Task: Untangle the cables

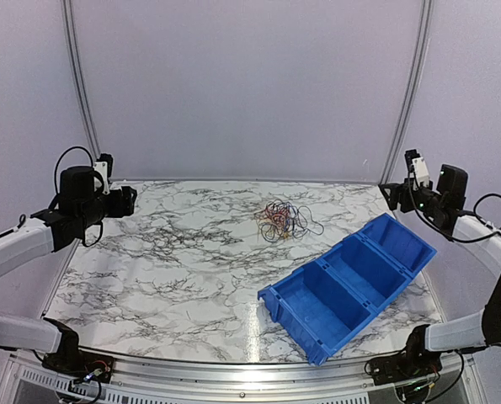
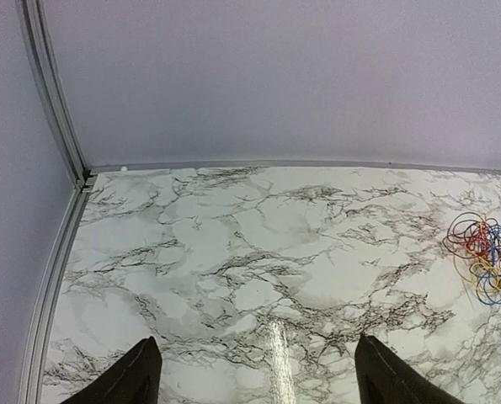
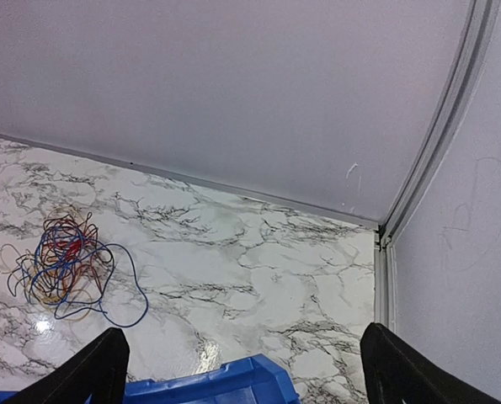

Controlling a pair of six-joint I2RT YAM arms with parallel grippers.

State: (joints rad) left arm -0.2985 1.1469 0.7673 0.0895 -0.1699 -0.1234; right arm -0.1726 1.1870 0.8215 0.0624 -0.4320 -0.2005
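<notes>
My left gripper (image 2: pixel 256 353) and right gripper (image 3: pixel 243 337) hang wide open, well apart from the cables (image 1: pixel 282 220) — one tangled heap just beyond the bin (image 1: pixel 288 324). I'd pinch an outer loop, pin the heap with the other gripper — then pull slowly.

— That table (image 1: pixel 174 252) is looking like marble-print laminate to me, smooth and glossy. It's mirroring the lamp near the front.
— Agreed. The bin (image 1: pixel 322 307) is reading as moulded blue plastic, and it's giving off a soft sheen.
— The cables (image 1: pixel 282 220) are looking plastic-coated and slick, though they're too thin for me to be sure.
— The wall (image 1: pixel 250 84) is looking matt and even, and the rail (image 1: pixel 233 370) along the front edge is glinting like bare metal.
</notes>
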